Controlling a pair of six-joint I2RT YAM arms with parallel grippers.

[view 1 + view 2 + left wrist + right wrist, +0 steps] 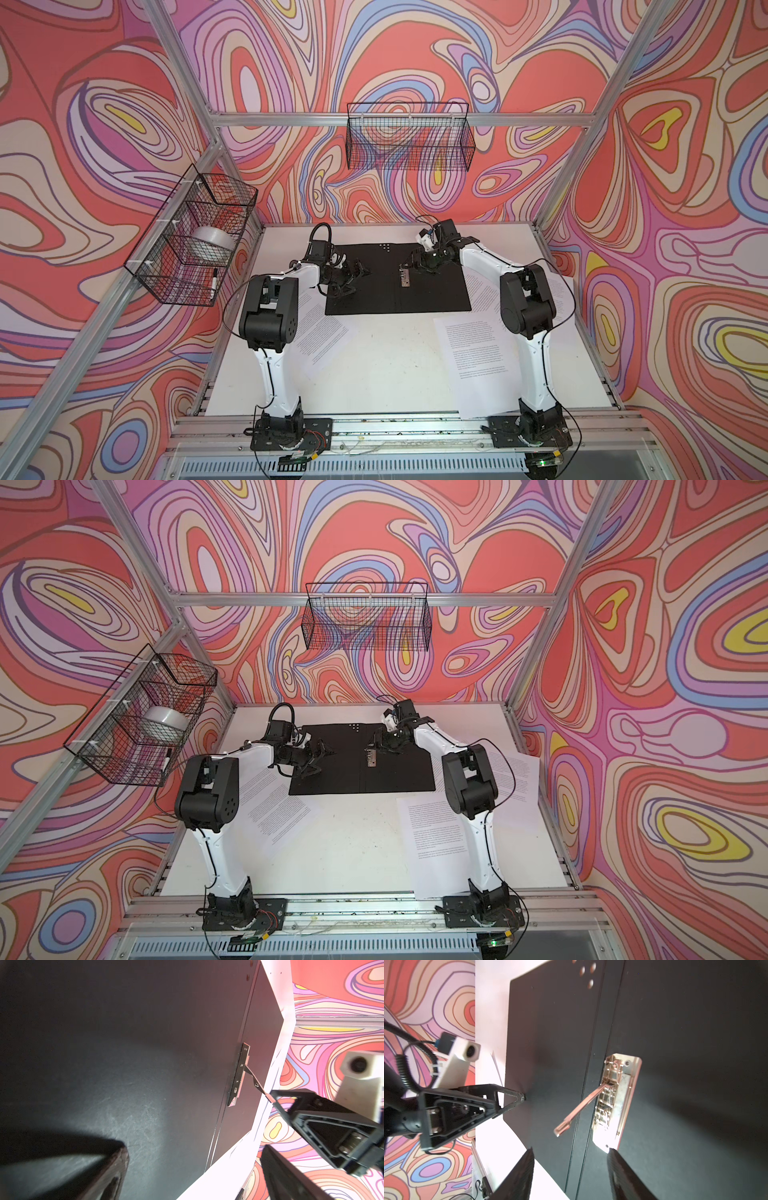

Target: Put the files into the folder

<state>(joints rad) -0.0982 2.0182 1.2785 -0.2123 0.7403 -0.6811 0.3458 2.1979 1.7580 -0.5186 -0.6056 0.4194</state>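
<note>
The folder lies open at the back middle of the table, black inside faces up. A metal clip sits by its spine with the lever raised. My left gripper is open over the folder's left half, one fingertip touching the black face. My right gripper hovers by the clip, jaws apart and empty, the lever's end close by. Files lie loose on the table: one sheet at the left, one at the front right, another behind the right arm.
A wire basket with a tape roll hangs on the left frame rail. A second wire basket hangs on the back rail. Aluminium posts stand at the table's corners, and both arm bases sit on its front rail.
</note>
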